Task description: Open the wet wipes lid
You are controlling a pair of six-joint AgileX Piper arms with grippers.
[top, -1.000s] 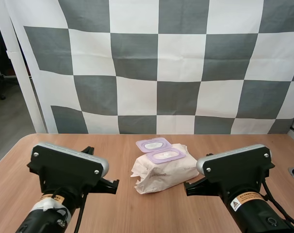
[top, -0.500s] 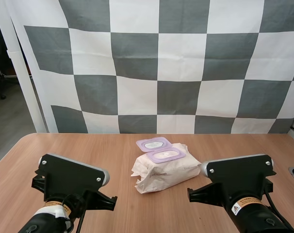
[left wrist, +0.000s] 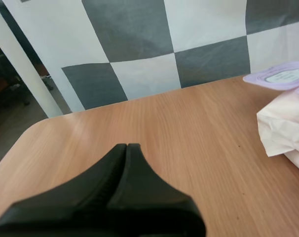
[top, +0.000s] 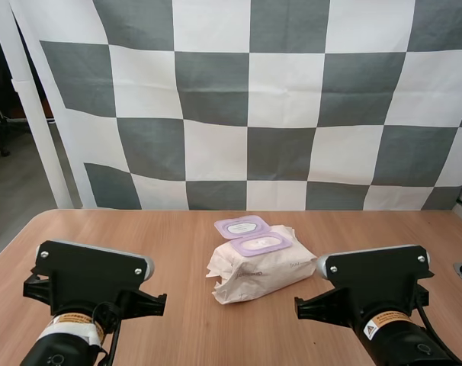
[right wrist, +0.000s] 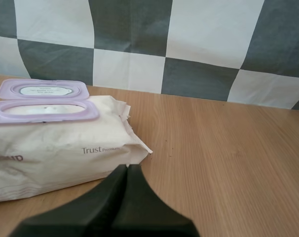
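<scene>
Left gripper [left wrist: 126, 146] is hanging empty with its fingers pressed together, off to the left of the wet wipes pack [top: 258, 267]. Right gripper [right wrist: 127, 167] is hovering near the pack's right end, likewise closed on nothing. Pack is lying on the table [top: 178, 236], its purple lid [top: 242, 226] lying flipped open behind its opening.

Cream-white on the pack of wet wipes [top: 258, 271], crinkled, with faint grey lettering along the side. Pale lilac on the lid [top: 242, 226], a white label in its middle; same lilac round the opening frame [top: 260, 244]. Warm light-brown wood grain right across the counter [top: 178, 236]. Matt black on the left fingers [left wrist: 115, 168], matt black on the right fingers [right wrist: 117, 185] too.
</scene>
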